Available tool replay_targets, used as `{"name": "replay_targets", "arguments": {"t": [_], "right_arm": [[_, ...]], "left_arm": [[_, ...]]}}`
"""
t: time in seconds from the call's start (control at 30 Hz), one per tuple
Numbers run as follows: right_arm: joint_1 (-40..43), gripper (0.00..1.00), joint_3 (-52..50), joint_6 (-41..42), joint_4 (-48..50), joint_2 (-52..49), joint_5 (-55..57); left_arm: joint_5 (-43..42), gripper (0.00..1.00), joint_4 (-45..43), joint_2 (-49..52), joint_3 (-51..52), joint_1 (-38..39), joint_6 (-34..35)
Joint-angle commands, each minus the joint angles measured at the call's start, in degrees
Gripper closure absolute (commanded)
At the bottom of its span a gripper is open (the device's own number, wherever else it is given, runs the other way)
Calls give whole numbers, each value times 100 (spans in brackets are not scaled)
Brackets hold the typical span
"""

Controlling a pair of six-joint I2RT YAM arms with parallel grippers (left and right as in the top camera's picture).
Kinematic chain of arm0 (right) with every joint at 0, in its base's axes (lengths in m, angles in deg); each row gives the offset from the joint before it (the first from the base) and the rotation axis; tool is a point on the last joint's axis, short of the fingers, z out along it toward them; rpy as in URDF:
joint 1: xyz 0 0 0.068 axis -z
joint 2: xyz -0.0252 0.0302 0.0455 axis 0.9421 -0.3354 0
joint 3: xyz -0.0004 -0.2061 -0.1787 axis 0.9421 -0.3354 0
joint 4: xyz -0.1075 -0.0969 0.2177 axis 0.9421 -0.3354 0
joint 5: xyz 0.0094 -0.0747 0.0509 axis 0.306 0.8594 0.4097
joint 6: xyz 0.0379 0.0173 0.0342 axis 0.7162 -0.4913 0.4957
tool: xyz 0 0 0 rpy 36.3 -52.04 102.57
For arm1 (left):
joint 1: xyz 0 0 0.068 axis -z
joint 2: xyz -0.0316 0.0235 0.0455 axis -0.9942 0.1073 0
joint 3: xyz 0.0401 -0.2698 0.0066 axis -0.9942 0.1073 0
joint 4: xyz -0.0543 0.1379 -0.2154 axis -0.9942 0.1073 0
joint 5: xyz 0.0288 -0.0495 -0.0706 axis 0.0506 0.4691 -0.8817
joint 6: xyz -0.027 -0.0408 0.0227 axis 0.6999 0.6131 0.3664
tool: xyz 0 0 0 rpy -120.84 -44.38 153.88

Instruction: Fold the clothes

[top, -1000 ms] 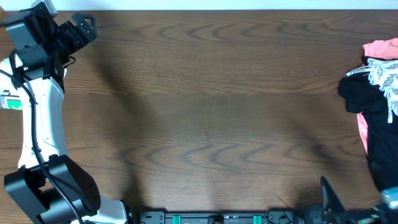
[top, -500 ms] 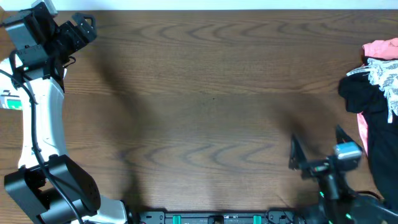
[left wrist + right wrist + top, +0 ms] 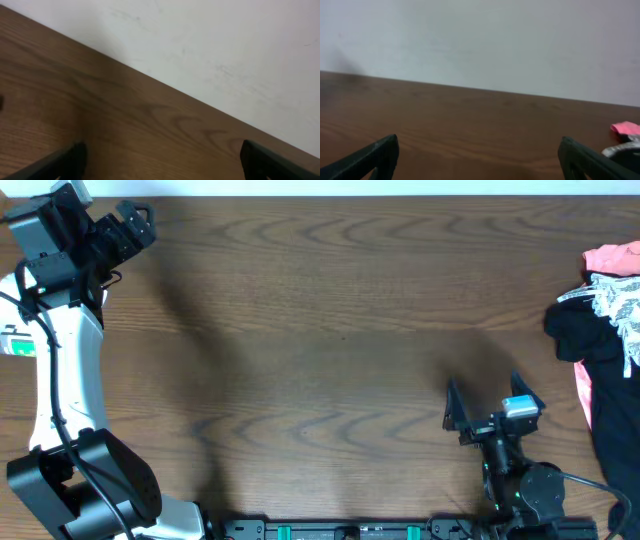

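At the table's left edge a small white patch with a green rectangle [image 3: 12,341] shows; it looks like part of the white T-shirt, mostly out of frame and behind the left arm. My left gripper [image 3: 140,225] [image 3: 162,160] hovers open over the far left corner of the wooden table [image 3: 330,330], with only bare wood between its fingers. My right gripper [image 3: 488,402] [image 3: 479,155] stands open well above the front right of the table, facing the far wall, holding nothing.
A heap of other garments [image 3: 605,340], pink, black and white lace, lies at the right edge, and its pink tip [image 3: 625,128] shows in the right wrist view. The arm bases [image 3: 360,530] line the front edge. A pale wall [image 3: 480,40] rises behind the table.
The right arm has come in from the bottom right corner, moving up and left over the table with its jaws wide. The left arm has not moved.
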Motion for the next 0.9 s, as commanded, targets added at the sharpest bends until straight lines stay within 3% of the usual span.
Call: {"name": "replay_targets", "arguments": {"t": [0.0,0.23,0.87], "right_arm": [[221,1,-166,-293,33,52,-223],[452,1,-210,-927,-236,52,-369],[479,1,-210,-940,-413,50,-374]], "left_arm": [[-59,2,-4,11,15,-7,26],[-59,2,-4,11,15,-7,26],[-59,2,-4,11,13,-7,26]]}}
